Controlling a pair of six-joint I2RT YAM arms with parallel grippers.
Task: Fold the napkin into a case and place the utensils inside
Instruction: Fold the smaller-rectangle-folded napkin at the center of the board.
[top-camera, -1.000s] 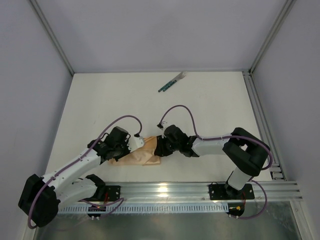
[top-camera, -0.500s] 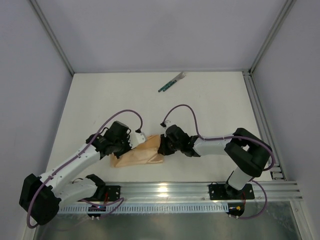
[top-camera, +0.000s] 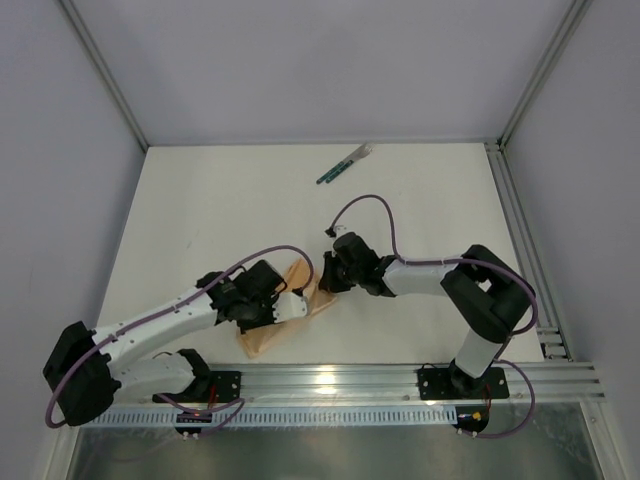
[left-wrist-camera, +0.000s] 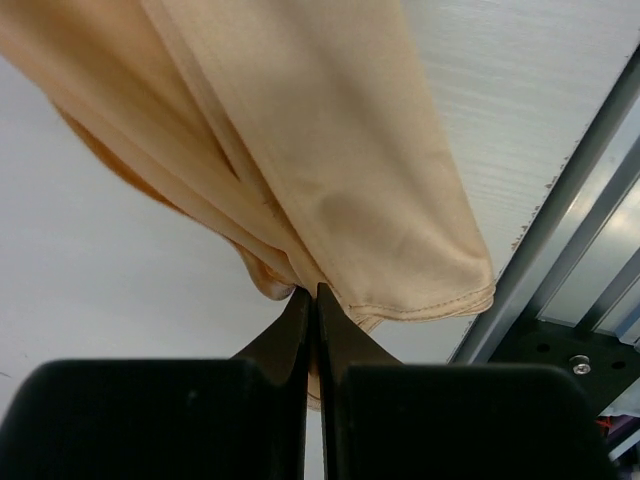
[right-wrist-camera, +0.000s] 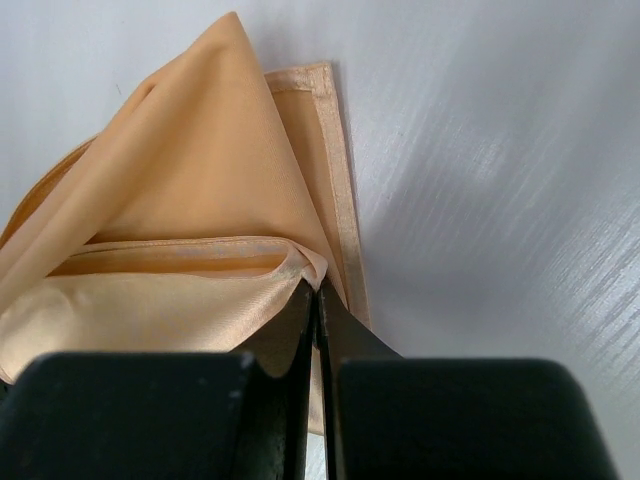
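Close to the front rail (top-camera: 400, 378), a soft peach-tan cloth napkin (top-camera: 263, 339) sits bunched, its folding unfinished. The left gripper (left-wrist-camera: 313, 292) and right gripper (right-wrist-camera: 316, 290) each clamp its edges. Farther back, slim green-handled, silvery-tipped utensils (top-camera: 345, 165) lie well apart, not yet inserted.

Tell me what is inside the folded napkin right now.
Only cloth layers show at the edges of the napkin; nothing pokes out. Its inner folds are covered, so I cannot see in. The utensils lie apart on the far table.
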